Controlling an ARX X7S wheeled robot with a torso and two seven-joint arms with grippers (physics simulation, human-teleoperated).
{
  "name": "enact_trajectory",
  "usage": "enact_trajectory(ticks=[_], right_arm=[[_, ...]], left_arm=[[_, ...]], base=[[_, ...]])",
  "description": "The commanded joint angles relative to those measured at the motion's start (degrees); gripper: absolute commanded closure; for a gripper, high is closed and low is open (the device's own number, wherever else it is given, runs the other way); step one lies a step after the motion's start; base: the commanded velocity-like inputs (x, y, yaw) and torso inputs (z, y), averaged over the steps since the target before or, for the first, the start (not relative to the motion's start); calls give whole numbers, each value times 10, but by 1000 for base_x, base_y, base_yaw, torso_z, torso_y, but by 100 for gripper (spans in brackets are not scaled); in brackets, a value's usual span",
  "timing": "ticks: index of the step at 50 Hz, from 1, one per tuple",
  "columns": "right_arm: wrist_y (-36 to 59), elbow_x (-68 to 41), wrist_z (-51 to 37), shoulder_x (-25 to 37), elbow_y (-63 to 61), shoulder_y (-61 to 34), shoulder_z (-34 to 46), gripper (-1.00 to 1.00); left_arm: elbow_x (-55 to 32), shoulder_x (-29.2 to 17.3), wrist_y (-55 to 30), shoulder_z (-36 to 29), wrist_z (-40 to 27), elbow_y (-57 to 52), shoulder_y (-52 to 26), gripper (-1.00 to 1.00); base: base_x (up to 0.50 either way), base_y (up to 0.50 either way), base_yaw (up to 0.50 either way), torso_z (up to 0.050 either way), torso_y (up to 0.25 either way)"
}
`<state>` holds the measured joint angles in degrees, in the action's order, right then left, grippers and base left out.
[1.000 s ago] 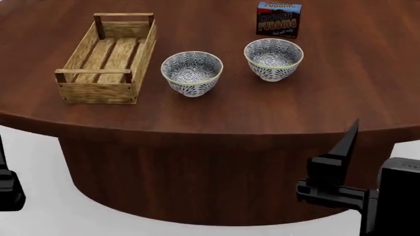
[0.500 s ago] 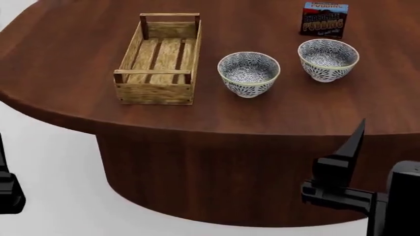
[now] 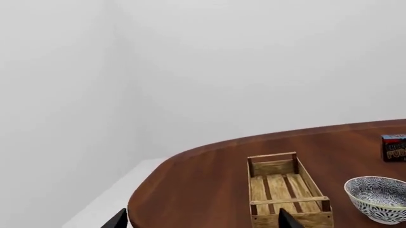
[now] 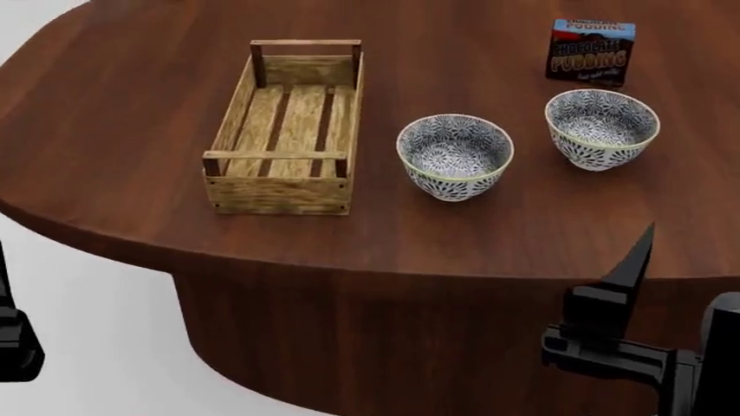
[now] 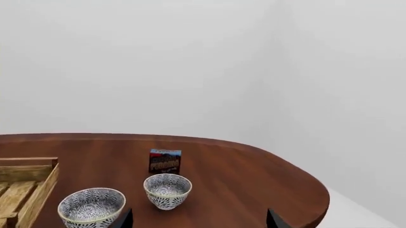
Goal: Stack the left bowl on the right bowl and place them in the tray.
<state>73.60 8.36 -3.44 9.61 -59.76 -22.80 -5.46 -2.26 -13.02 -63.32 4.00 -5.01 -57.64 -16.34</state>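
Bowls: neither is held yet; both stand on the desk (image 4: 139,78), well beyond both arms.
Left gripper (image 3: 199,219): fingers spread wide, empty, low off the near left edge.
Right gripper (image 5: 198,219): also wide, empty, near right.
Reach: I'd lift the left bowl (image 4: 455,158) by its rim, level, then lower it squarely into the right bowl (image 4: 601,128).
Contents: both bowls empty; tray (image 4: 286,128), left of them, empty.
Far right: chocolate pudding box (image 4: 591,52).

Both arms hang low, near the robot — left gripper (image 3: 199,219) and right gripper (image 5: 198,219) with fingertips spread wide, holding nothing.
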Motion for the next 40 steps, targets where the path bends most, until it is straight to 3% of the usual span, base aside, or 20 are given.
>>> enact_trajectory(ticks=[1,40], right_arm=[[1,24,15,-5,2,4,1,-100],[-13,28,35,-15,8,16,-11,-100]], left_arm=[[-1,-2,2,-4,-5,0,1,-100],[-16,-4,-29,-29,-23,-11,-38,-100]], base=[[500,-4,0,0,0],[500,-1,0,0,1]])
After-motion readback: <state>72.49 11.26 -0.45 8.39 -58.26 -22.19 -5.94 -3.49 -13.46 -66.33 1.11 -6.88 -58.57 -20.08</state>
